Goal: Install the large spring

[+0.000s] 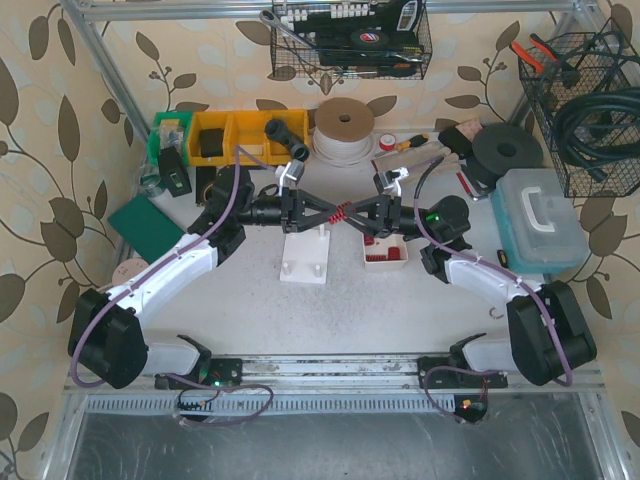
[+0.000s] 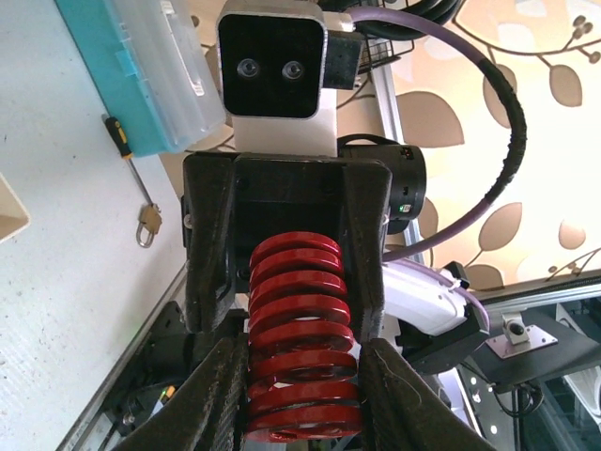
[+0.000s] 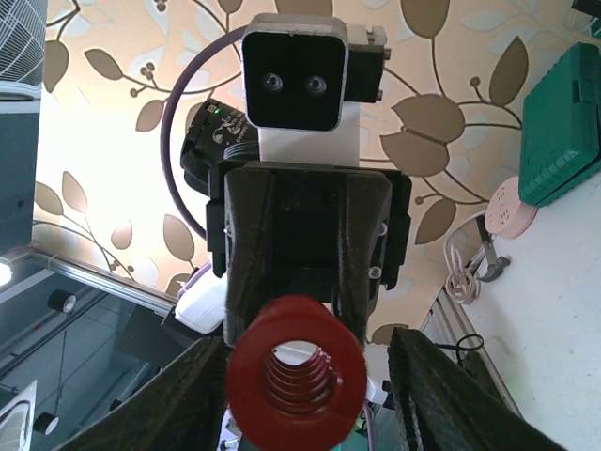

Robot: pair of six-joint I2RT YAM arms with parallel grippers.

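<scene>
Red, the large spring is clamped at one end by the left jaws, long axis pointed straight between the right jaws opposite, which do not grip it yet.

Cream wallpaper with brown leaf sprigs covers the walls around a pale grey speckled desk. A silver aluminium rail edges its near side. The light is even.

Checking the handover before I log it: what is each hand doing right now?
Left hand: closed on the red spring.
Right hand: around the spring's other end; it does not grip yet.
</scene>
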